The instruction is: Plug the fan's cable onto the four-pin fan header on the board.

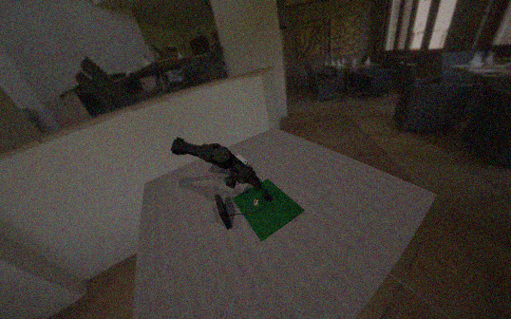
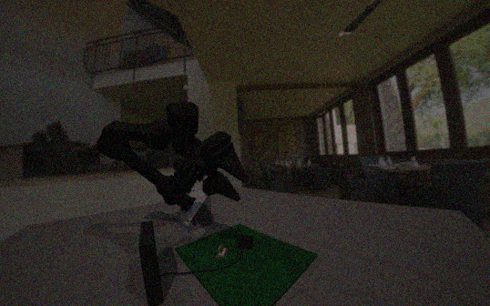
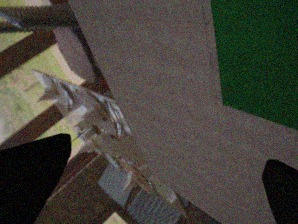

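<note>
The gripper's black tapered fingers stand spread wide with nothing between them, raised above the pale speckled tabletop. Outward from them, the dark jointed arm bends over the table. The flat green square board lies there, carrying a small pale part and a dark block. Beside the board, the black slab-shaped fan stands upright, its thin dark cable reaching over the board. Whether its plug is seated cannot be told.
</note>
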You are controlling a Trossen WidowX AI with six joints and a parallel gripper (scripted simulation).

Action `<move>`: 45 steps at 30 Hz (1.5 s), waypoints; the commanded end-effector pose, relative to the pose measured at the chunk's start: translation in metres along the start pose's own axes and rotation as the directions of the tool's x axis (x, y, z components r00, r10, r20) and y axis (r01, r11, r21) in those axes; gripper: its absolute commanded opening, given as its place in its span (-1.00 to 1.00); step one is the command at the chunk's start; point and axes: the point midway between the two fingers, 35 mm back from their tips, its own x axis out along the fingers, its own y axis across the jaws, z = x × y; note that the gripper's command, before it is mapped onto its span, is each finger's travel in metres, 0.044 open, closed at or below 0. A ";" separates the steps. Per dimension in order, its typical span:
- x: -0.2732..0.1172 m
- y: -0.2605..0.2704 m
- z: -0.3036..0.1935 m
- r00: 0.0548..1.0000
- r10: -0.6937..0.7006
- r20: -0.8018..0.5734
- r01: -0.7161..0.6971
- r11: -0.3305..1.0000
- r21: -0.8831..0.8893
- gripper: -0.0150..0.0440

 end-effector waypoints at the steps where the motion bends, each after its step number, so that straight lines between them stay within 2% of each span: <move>1: 0.013 -0.073 -0.022 0.937 -0.304 0.174 0.176 0.837 0.517 1.00; 9: 0.008 -0.096 -0.024 0.890 -0.372 0.265 0.080 0.699 0.711 1.00; 26: 0.008 -0.096 -0.024 0.889 -0.372 0.267 0.078 0.696 0.713 1.00; 34: 0.045 -0.130 0.006 0.889 -0.371 0.268 0.076 0.697 0.713 1.00; 45: 0.052 -0.137 0.011 0.889 -0.372 0.268 0.076 0.697 0.713 1.00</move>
